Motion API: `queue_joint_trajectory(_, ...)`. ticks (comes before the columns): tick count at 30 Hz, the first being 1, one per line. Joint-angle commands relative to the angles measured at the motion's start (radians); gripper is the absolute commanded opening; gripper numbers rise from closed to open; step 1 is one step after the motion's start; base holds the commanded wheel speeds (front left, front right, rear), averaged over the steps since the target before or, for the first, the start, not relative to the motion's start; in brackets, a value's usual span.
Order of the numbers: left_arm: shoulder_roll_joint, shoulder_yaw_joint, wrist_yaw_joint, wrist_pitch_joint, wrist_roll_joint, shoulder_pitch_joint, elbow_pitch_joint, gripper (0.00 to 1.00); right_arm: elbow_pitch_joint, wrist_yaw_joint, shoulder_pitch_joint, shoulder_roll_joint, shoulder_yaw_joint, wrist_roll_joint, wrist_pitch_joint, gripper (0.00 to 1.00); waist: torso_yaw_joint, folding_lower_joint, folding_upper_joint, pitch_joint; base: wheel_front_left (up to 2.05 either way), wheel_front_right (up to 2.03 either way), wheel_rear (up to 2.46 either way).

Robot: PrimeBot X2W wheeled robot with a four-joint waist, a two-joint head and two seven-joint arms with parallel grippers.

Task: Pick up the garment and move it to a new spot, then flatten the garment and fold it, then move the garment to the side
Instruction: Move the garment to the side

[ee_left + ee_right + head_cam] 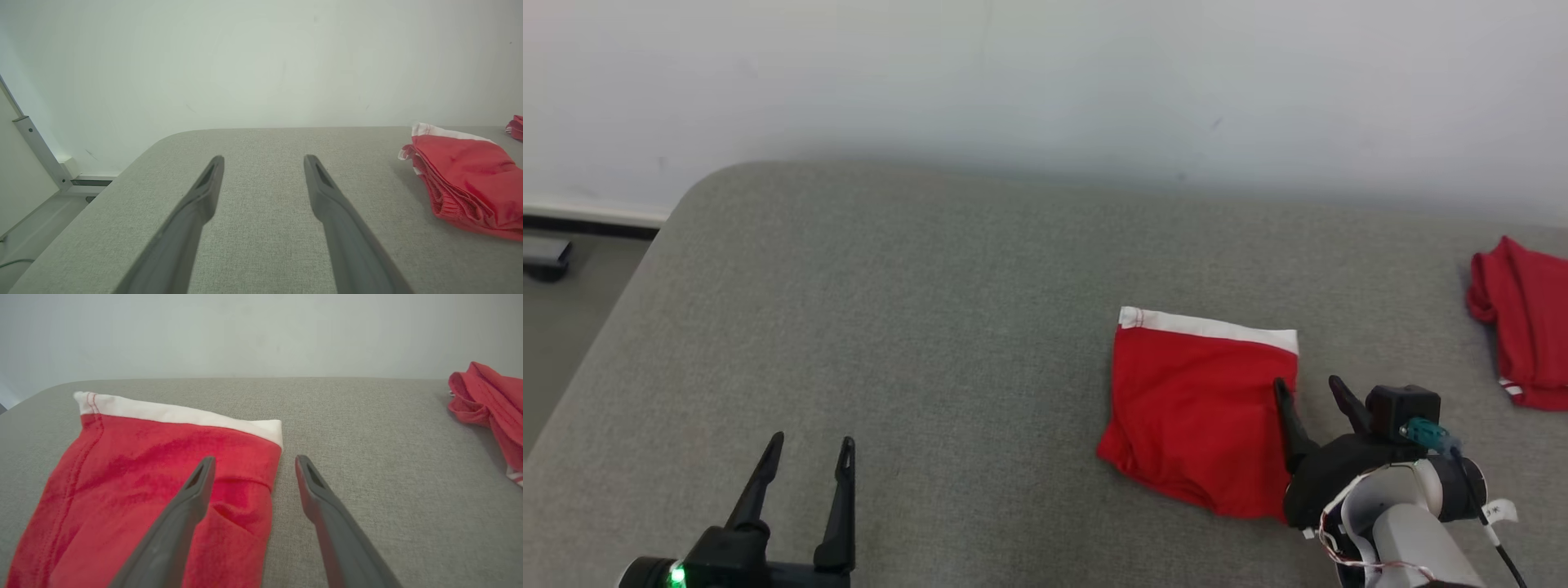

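Red folded garment [1192,408], R edge btwn spread R gripper [1306,382] jaws.

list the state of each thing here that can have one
folded garment, folded in layers, white band at the far edge, lying on the grey surface
second garment, bunched up, at the surface's right end
left gripper, open, empty, above bare surface
right gripper, open, empty, one finger over the folded garment's right edge, the other beyond it
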Motion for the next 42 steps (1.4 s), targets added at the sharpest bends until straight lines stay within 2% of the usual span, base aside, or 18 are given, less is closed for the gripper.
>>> queue_joint_trajectory(1, -0.007, -0.007, 0.001, -0.008, 0.008, -0.02, 0.006, 1.0, 0.036, 0.0, -0.023, -0.008, -0.007, -0.002, -0.005, 1.0, 0.04, -0.0002, -0.0001, 0.043, 0.0, 0.0, 0.0)
queue_joint_trajectory(7, -0.008, -0.018, -0.005, -0.028, 0.0, -0.055, 0.041, 1.0, 0.221, 0.0, -0.091, -0.009, -0.025, -0.018, -0.041, 1.0, 0.06, -0.0002, -0.0001, 0.077, 0.0, 0.0, 0.0)
queue_joint_trajectory(13, -0.001, -0.008, 0.003, -0.046, -0.01, -0.063, 0.064, 1.0, 0.338, 0.0, -0.111, 0.017, 0.026, 0.007, -0.068, 1.0, 0.041, -0.0002, -0.0001, 0.086, 0.0, 0.0, 0.0)
queue_joint_trajectory(14, -0.002, -0.008, 0.004, -0.046, -0.012, -0.065, 0.066, 1.0, 0.353, 0.0, -0.116, 0.02, 0.038, 0.015, -0.067, 0.44, 0.038, -0.0002, -0.0001, 0.086, 0.0, 0.0, 0.0)
queue_joint_trajectory(15, -0.005, -0.011, 0.006, -0.046, -0.012, -0.065, 0.065, 1.0, 0.366, 0.0, -0.121, 0.022, 0.049, 0.022, -0.069, 0.07, 0.034, -0.0002, -0.0001, 0.087, 0.0, 0.0, 0.0)
queue_joint_trajectory(16, -0.007, -0.012, 0.006, -0.046, -0.014, -0.066, 0.065, 1.0, 0.379, 0.0, -0.129, 0.02, 0.062, 0.026, -0.067, 0.0, 0.031, -0.0002, -0.0001, 0.086, 0.0, 0.0, 0.0)
queue_joint_trajectory(20, -0.001, -0.012, 0.002, -0.052, -0.02, -0.07, 0.082, 1.0, 0.394, 0.0, -0.172, 0.0, 0.095, 0.033, -0.083, 0.0, 0.017, -0.0002, -0.0001, 0.082, 0.0, 0.0, 0.0)
queue_joint_trajectory(27, 0.005, 0.002, 0.012, -0.057, -0.041, -0.062, 0.071, 1.0, 0.385, 0.0, -0.332, -0.079, 0.232, 0.067, -0.072, 0.0, -0.05, -0.0002, -0.0001, 0.095, 0.0, 0.0, 0.0)
queue_joint_trajectory(39, 0.049, 0.021, 0.01, -0.06, -0.048, -0.136, 0.013, 1.0, 0.295, 0.0, -0.55, -0.343, 0.481, 0.203, 0.056, 0.0, -0.166, -0.0002, -0.0001, 0.264, 0.0, 0.0, 0.0)
queue_joint_trajectory(42, 0.073, 0.024, 0.006, -0.057, -0.037, -0.151, -0.013, 1.0, 0.28, 0.0, -0.613, -0.385, 0.524, 0.23, 0.082, 0.0, -0.198, -0.0002, -0.0001, 0.307, 0.0, 0.0, 0.0)
